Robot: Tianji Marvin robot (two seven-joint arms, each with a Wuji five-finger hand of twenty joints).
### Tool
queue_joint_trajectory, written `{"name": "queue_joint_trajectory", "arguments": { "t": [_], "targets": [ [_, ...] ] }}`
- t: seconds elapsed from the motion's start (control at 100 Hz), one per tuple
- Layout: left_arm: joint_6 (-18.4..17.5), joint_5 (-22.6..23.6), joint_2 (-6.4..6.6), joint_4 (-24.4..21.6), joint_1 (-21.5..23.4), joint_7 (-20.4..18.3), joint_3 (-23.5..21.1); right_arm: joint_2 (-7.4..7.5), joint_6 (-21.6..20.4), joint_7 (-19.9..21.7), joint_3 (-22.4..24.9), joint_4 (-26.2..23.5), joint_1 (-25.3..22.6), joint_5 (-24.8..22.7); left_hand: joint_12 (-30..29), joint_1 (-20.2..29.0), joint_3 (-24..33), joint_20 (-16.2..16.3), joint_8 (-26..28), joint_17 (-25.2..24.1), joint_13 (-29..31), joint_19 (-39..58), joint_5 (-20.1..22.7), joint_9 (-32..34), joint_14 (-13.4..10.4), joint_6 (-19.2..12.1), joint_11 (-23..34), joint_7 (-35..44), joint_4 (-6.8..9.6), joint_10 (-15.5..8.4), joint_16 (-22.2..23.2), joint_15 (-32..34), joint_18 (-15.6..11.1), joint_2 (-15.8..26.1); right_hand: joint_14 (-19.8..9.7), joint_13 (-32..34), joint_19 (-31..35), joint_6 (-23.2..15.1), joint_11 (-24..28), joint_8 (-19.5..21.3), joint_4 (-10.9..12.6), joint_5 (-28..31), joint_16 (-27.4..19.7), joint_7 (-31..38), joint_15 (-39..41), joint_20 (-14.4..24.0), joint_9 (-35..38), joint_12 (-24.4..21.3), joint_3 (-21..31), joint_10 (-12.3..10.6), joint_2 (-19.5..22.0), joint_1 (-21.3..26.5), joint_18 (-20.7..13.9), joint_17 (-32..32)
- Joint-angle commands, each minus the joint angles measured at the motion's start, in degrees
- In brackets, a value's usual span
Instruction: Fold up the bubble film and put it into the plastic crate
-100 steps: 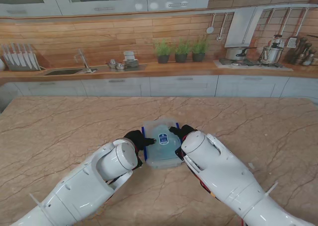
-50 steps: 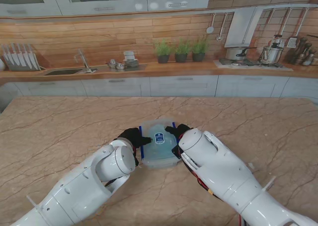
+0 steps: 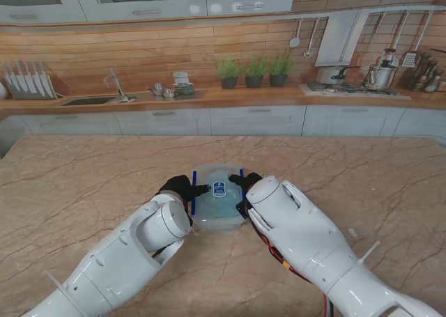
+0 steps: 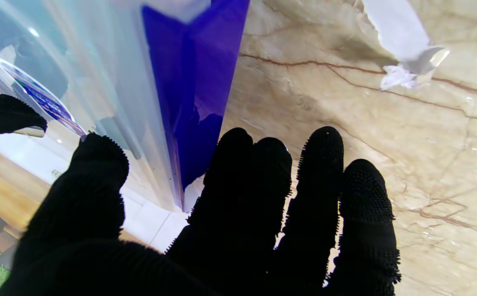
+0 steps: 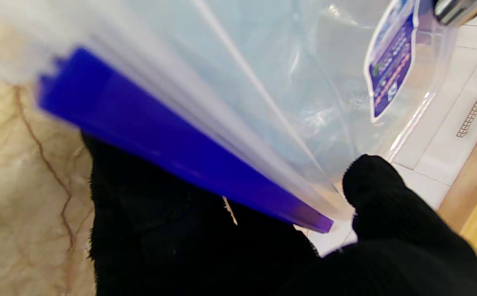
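- Kitchen cabinets, a sink and three potted herbs ran along the back wall, beyond a wide marble bench (image 3: 83, 184).
- At the bench's centre, toward 6 o'clock, sat the clear plastic crate (image 3: 217, 209) with blue latches on both sides and a blue label on its lid.
- It looked tilted or lifted, its lid facing the stand camera; whether it touched the bench could not be told.
- At the crate's 9 o'clock side the left hand (image 3: 179, 188) gripped it, thumb over the lid and the other fingers (image 4: 318, 172) beneath the blue latch (image 4: 197, 94).
- At its 3 o'clock side the right hand (image 3: 245, 182) clasped the crate likewise, thumb on the lid, the remaining fingers (image 5: 148, 213) under the other latch (image 5: 172, 152).
- Bubble film could not be made out for certain; something pale and crumpled showed faintly through the crate wall.
- In the left wrist view, a torn white scrap (image 4: 402, 61) lay on the marble, apart from the crate.
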Motion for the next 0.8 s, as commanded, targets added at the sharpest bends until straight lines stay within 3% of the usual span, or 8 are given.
{"name": "queue_joint_trajectory", "arguments": {
  "t": [0.0, 0.3, 0.52, 0.76, 0.79],
  "targets": [
    [-0.11, -0.04, -0.28, -0.31, 1.21, 0.06, -0.42, -0.60, 0.14, 0.15, 0.05, -0.21, -0.46, -0.24, -0.76, 2.99, -2.81, -0.34, -1.74, -0.74, -1.26, -0.16, -2.30, -1.04, 1.90, -4.03, -0.70, -2.90, 2.84, -1.50, -0.35, -0.23, 2.03, 2.53, -1.00, -0.02, 1.01, -4.27, 0.21, -0.02, 2.43, -0.56, 0.64, -0.93, 1.92, 0.16, -1.33, 0.47, 0.67, 0.23, -1.62, -0.39, 0.42, -0.47],
    [-0.70, -0.76, -0.09, -1.37, 3.22, 1.12, -3.38, -0.29, 0.65, -1.22, 2.30, -1.50, -2.12, -0.97, -5.28, 3.56, -7.61, -2.12, -5.38, -4.22, -5.90, -3.20, -5.24, -5.74, 4.12, -4.24, -11.63, -10.66, 3.03, 0.09, -1.94, -5.52, 2.11, 5.02, -1.19, -0.79, 0.51, -4.01, 0.36, 0.37, 2.53, -2.33, 0.86, -1.78, 1.72, 0.48, -2.48, 0.71, 0.22, 0.38, -1.88, -0.73, 0.50, -0.77],
    [-1.73, -3.50, -0.77, -2.12, 5.30, 3.66, -6.55, 0.28, 0.22, -2.10, 4.45, -3.06, -3.79, -1.61, -7.46, -3.84, -12.57, -3.09, -7.46, -7.14, -9.77, -4.64, -9.33, -9.22, 5.14, -4.10, -17.05, -16.73, 2.64, 1.68, -2.89, -8.24, 2.14, 13.24, -1.14, -2.14, -0.11, -5.86, -0.02, 0.55, 2.17, -4.31, 0.95, -2.77, 1.28, 0.62, -3.54, 0.64, -0.86, 0.08, -1.96, -2.69, 0.53, -1.40],
    [-4.46, -5.91, -1.28, -3.43, 8.47, 7.24, -10.72, 1.89, -1.01, -2.25, 7.50, -6.50, -6.71, -4.09, -10.21, -9.23, -12.82, -4.93, -8.88, -10.14, -13.73, -7.08, -12.96, -14.73, 5.86, -4.37, -24.64, -22.48, 2.71, 2.79, -3.66, -11.32, 2.01, 14.79, -0.84, -5.24, -1.28, -9.23, -1.62, 1.62, 1.26, -7.99, 1.17, -3.82, 0.15, 0.95, -6.10, 0.16, -1.60, -0.71, -2.84, -7.34, 0.59, -3.02],
    [-4.98, -6.09, -1.29, -3.67, 8.93, 7.68, -11.28, 2.16, -1.16, -2.19, 7.89, -7.04, -7.16, -4.64, -11.06, -9.35, -12.78, -5.29, -9.08, -10.63, -14.47, -7.51, -13.36, -15.79, 5.79, -4.34, -26.29, -23.26, 2.69, 3.15, -3.72, -11.87, 1.81, 14.53, -0.68, -6.39, -1.95, -9.72, -2.05, 3.35, 0.85, -8.83, 1.82, -4.19, -0.74, 1.81, -7.03, 0.17, 0.79, -1.13, -3.64, -9.10, 0.53, -3.35]
  ]
}}
